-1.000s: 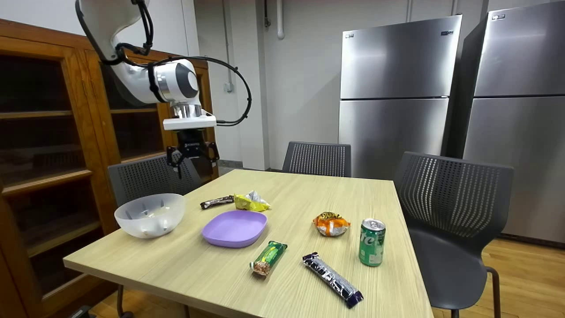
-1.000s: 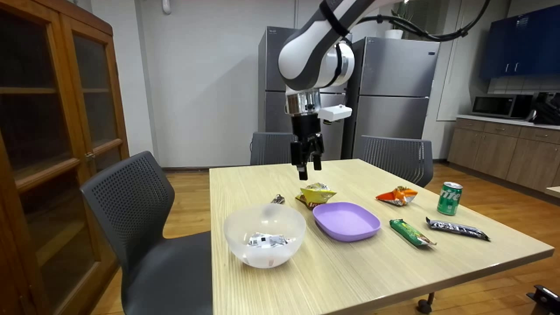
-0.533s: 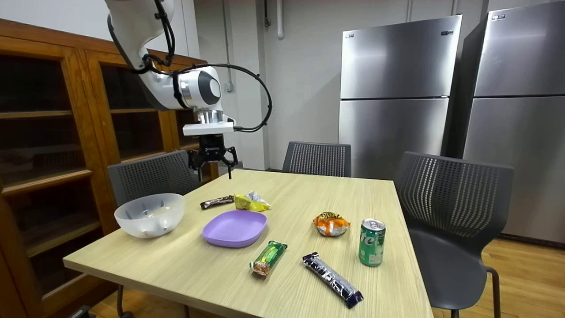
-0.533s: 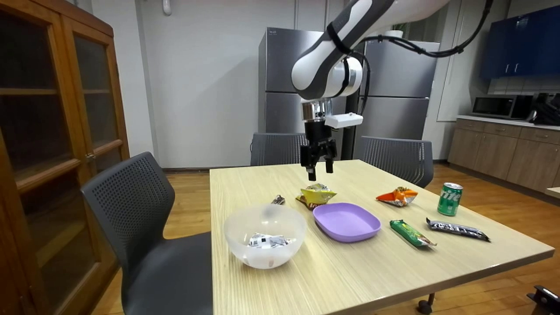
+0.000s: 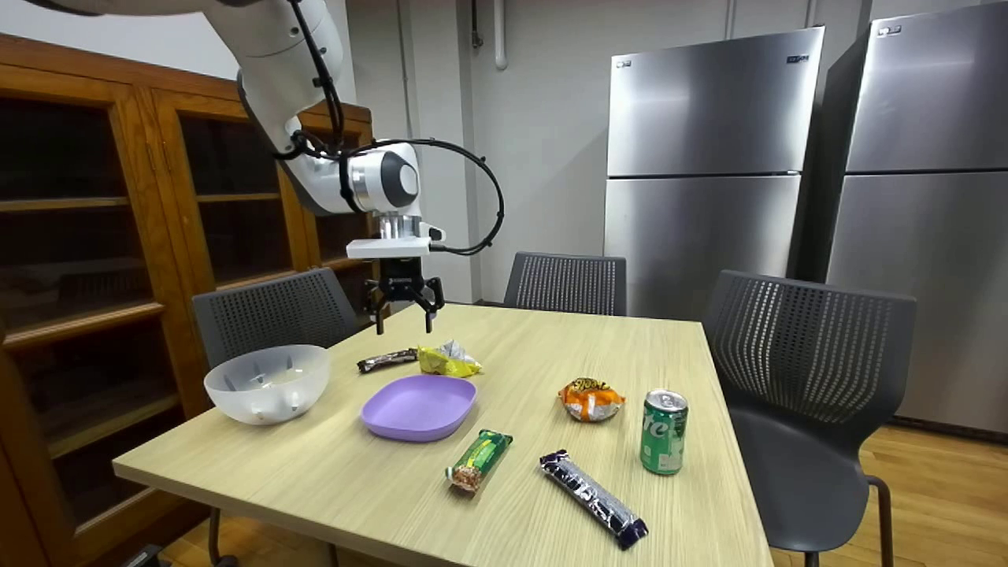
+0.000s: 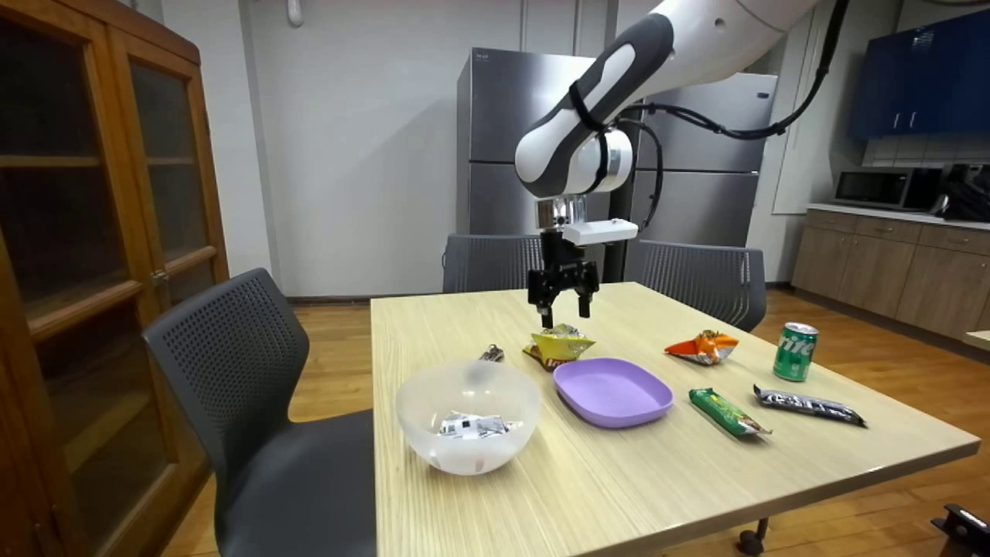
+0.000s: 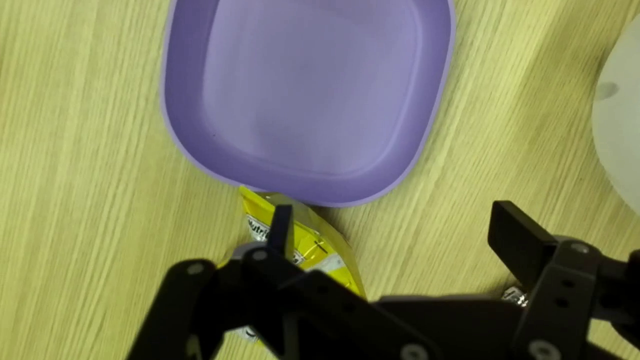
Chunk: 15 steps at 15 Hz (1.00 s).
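The yellow packet lay just beside the purple plate, lower left of centre in the wrist view. The gripper hung above, spread and holding nothing; since one finger overlapped the packet there, straight descent could crush or shove it.

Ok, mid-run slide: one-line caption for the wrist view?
Wrist view: open jaws, one partly hiding a yellow packet beside a purple plate, part of a frosted bowl at the right edge.
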{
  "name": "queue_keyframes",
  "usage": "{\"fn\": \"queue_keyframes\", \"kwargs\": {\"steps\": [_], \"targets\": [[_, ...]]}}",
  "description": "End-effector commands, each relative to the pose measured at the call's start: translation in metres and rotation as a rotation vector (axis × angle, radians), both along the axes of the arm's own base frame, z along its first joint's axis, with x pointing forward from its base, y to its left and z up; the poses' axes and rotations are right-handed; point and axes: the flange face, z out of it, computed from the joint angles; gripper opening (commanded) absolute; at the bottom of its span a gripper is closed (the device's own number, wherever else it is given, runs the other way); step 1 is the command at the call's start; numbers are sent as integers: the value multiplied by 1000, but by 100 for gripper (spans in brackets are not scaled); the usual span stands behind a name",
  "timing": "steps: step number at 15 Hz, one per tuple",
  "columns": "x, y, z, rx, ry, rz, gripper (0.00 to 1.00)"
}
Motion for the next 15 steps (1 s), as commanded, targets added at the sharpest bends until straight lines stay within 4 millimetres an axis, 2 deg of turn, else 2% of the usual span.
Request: {"fn": "queue_keyframes", "kwargs": {"steps": [1, 9, 15], "targets": [[23, -9, -3, 10, 9, -99, 100], [47, -37, -21, 23, 27, -220, 100], [58, -49, -36, 16, 30, -249, 100]]}}
